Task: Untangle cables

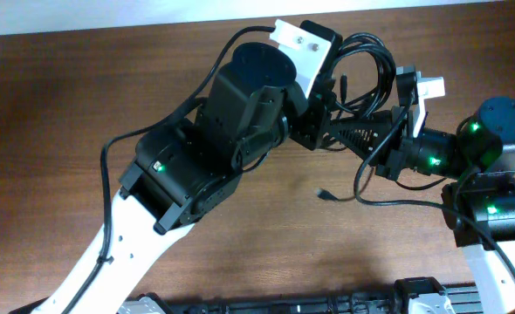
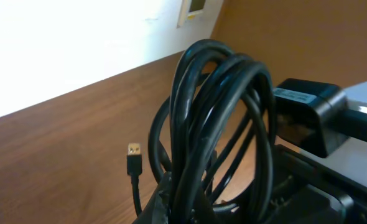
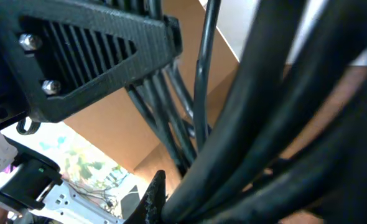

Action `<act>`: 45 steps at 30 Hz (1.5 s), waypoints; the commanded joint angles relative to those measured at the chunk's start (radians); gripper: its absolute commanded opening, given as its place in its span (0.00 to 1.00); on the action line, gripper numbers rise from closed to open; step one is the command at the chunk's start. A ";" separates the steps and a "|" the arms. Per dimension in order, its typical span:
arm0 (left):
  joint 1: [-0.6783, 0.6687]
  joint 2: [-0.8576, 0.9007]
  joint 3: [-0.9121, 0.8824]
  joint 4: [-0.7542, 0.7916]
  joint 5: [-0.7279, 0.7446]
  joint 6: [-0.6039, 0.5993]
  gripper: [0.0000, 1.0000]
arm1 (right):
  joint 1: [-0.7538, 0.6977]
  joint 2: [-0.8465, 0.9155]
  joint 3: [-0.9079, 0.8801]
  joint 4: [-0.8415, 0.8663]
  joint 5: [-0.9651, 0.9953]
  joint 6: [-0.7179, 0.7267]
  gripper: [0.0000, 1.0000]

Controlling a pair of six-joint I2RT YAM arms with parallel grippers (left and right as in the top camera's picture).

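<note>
A bundle of black cables [image 1: 368, 63] is held above the table at the back right, where both arms meet. My left gripper [image 1: 332, 118] is shut on the coiled loops, which rise from its jaws in the left wrist view [image 2: 221, 118]. My right gripper [image 1: 390, 131] comes in from the right and is shut on the same bundle; thick strands [image 3: 277, 124] fill its view beside one finger [image 3: 155, 199]. A loose end with a USB plug [image 1: 325, 194] lies on the wood and also shows in the left wrist view [image 2: 134, 159].
A loose cable strand [image 1: 397, 202] trails across the brown table [image 1: 65, 96] toward the right arm's base [image 1: 493, 209]. The left arm's bulky black body [image 1: 231, 113] covers the table's middle. A white wall [image 2: 59, 43] lies beyond the far edge.
</note>
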 commanded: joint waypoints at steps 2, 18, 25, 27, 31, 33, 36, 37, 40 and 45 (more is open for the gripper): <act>-0.002 -0.017 0.016 -0.003 -0.278 0.013 0.00 | 0.000 -0.003 0.002 0.003 -0.013 -0.011 0.04; -0.002 -0.017 0.016 -0.098 -0.921 0.013 0.00 | 0.000 -0.003 0.002 0.000 -0.013 -0.011 0.04; 0.010 -0.017 0.016 -0.116 -1.098 0.012 0.00 | 0.000 -0.003 0.002 0.000 -0.028 -0.015 0.04; 0.025 -0.017 0.016 -0.116 -1.117 0.012 0.00 | 0.000 -0.003 0.002 0.000 -0.028 -0.018 0.04; 0.078 -0.017 0.016 -0.138 -1.117 0.012 0.00 | 0.000 -0.003 0.002 -0.011 -0.029 -0.032 0.04; 0.106 -0.017 0.016 -0.153 -1.100 0.012 0.00 | 0.000 -0.003 0.002 -0.023 -0.027 -0.062 0.04; 0.129 -0.017 0.016 -0.171 -1.073 0.011 0.00 | 0.000 -0.003 0.002 -0.023 -0.023 -0.063 0.04; 0.138 -0.017 0.016 -0.175 -1.069 0.011 0.00 | 0.000 -0.003 0.002 -0.023 -0.023 -0.063 0.04; 0.178 -0.017 0.016 -0.176 -1.057 0.011 0.00 | 0.000 -0.003 0.002 -0.028 -0.024 -0.064 0.04; 0.242 -0.017 0.016 -0.192 -1.004 0.011 0.00 | -0.029 -0.003 0.002 -0.076 -0.024 -0.101 0.04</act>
